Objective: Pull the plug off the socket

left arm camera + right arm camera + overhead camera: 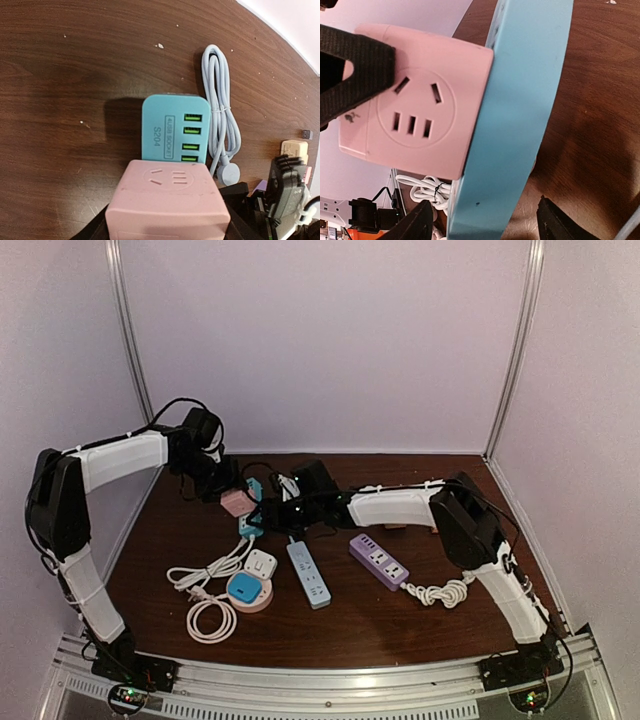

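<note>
Left tool [220, 483] gripping pink plug [415, 100], plugged in teal socket [520, 100] held above counter [600, 150]. Right tool [480, 220] open, straddling socket, not clamping. I am worrying: pulling now, socket lifting together with plug.

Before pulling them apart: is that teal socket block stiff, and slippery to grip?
The teal socket block looks like rigid moulded plastic, so probably stiff. Its smooth, plain sides could slip unless squeezed firmly.
</note>
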Robot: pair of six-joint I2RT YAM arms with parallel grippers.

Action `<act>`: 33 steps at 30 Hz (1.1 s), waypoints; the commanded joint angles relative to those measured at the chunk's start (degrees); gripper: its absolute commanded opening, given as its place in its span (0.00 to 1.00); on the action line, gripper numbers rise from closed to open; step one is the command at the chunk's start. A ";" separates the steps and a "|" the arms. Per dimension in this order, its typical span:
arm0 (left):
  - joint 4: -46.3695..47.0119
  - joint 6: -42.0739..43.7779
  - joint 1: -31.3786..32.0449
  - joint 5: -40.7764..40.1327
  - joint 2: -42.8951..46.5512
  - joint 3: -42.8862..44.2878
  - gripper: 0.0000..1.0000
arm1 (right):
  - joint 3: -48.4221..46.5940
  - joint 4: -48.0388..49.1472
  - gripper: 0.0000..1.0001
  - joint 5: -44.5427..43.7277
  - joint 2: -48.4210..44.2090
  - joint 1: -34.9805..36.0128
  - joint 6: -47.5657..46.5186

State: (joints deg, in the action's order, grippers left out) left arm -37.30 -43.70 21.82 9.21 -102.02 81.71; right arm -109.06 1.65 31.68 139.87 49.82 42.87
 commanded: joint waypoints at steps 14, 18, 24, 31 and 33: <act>4.70 3.70 -0.03 4.45 -4.06 4.84 0.28 | -1.96 4.01 0.41 1.02 4.76 -1.48 6.96; 6.29 3.72 -0.03 5.31 -4.11 4.90 0.28 | -0.37 4.12 0.33 0.22 4.47 -2.19 8.62; 6.30 4.34 -0.03 4.69 -3.69 5.62 0.29 | 0.75 2.31 0.23 -1.01 4.26 -2.61 10.14; 8.36 5.73 -0.03 3.42 -0.62 3.86 0.29 | 2.79 3.18 0.17 -2.69 3.62 -2.82 12.40; 8.81 5.94 -0.03 3.42 0.08 3.39 0.29 | 2.50 2.31 0.17 -3.36 3.69 -2.95 12.05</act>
State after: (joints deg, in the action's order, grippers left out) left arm -34.74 -38.85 22.00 12.75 -106.72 84.12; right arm -108.36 9.02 32.69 144.03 47.70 54.43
